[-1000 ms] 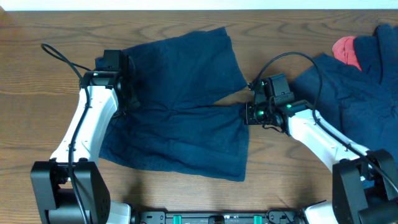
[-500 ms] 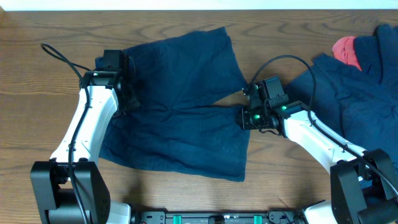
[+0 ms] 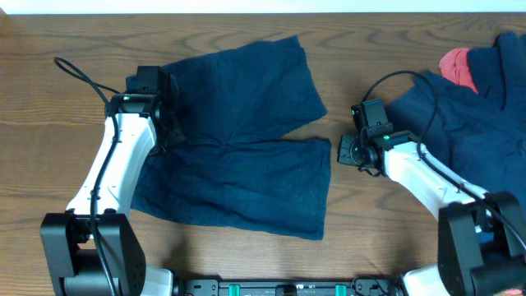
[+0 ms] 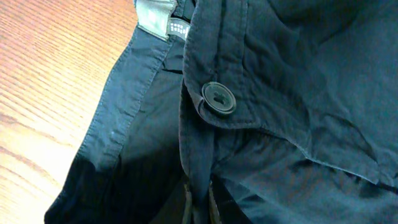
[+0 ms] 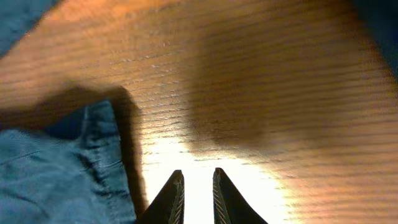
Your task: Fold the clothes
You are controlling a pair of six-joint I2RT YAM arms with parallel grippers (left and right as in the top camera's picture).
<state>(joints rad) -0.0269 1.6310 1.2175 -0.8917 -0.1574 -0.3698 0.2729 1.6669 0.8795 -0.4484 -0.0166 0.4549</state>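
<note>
Navy shorts [image 3: 238,156] lie spread flat on the table, waistband to the left and both legs pointing right. My left gripper [image 3: 167,131] is at the waistband. In the left wrist view it [image 4: 199,208] is shut on a fold of the shorts [image 4: 298,93] just below the waist button [image 4: 217,98]. My right gripper [image 3: 347,152] hovers over bare wood just right of the lower leg's hem. Its jaws [image 5: 198,186] stand slightly open with nothing between them, and the hem [image 5: 93,155] lies to their left, apart from them.
More navy clothes [image 3: 468,107] lie heaped at the back right with a pink-red piece [image 3: 459,67] on top. The right arm's cable [image 3: 403,78] arcs above the wood between the shorts and the heap.
The right gripper has drawn back to the right, off the leg hem of the shorts and onto bare wood. The left arm and the shorts have stayed put.
</note>
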